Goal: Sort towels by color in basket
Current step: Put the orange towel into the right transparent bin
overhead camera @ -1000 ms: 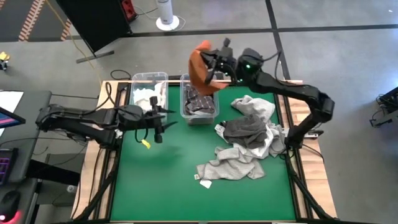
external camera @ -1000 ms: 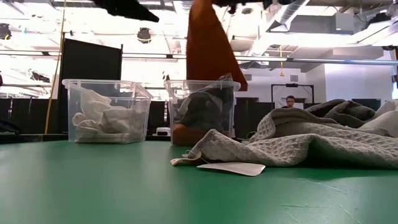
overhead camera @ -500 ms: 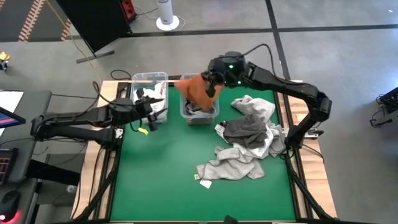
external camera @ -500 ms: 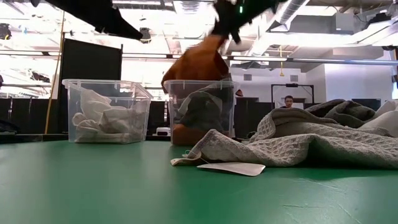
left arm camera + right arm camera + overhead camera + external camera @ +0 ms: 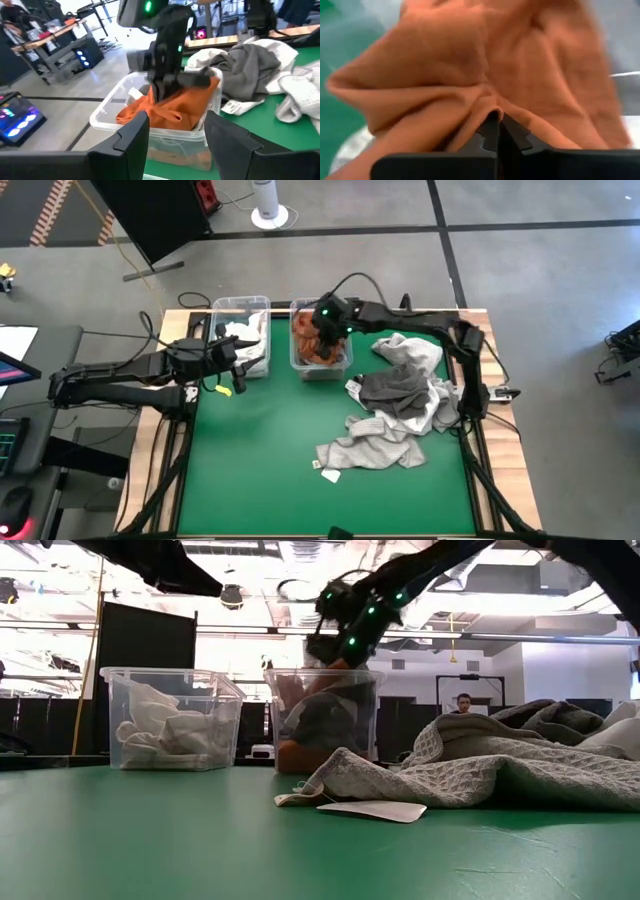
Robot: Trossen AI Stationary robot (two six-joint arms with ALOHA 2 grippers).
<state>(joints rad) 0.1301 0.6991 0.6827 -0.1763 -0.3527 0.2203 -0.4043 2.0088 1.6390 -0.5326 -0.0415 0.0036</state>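
My right gripper [image 5: 325, 330] is down inside the right clear bin [image 5: 345, 362], shut on the rust-orange towel [image 5: 170, 107], which lies bunched on the dark towels there. My left gripper [image 5: 177, 135] is open and hovers at the left bin's [image 5: 240, 305] near right corner, touching nothing; it faces the right bin. White towels [image 5: 160, 730] fill the left bin. A heap of dark grey [image 5: 395, 390], white [image 5: 410, 350] and light grey towels [image 5: 370, 448] rests on the green table to the right. My right gripper pinches a bunched fold of the rust-orange towel [image 5: 485, 102] between its two fingers, several layers gathered. It comes from above, pointing down into the bin. The towel is slack and heaped in the bin, with one edge [image 5: 212, 90] up at the rim.
Both bins stand side by side at the table's far edge. The towel heap takes up the right half of the table; a paper tag [image 5: 370, 810] lies at its near edge. Bare green surface [image 5: 270, 450] stretches over the left and near parts. A person [image 5: 466, 703] sits far behind.
My right gripper has come down into the right bin, still shut. The rust-orange towel, hanging full length above the bin a second ago, now sits bunched inside it. My left gripper has moved slightly toward the table's left and far edge.
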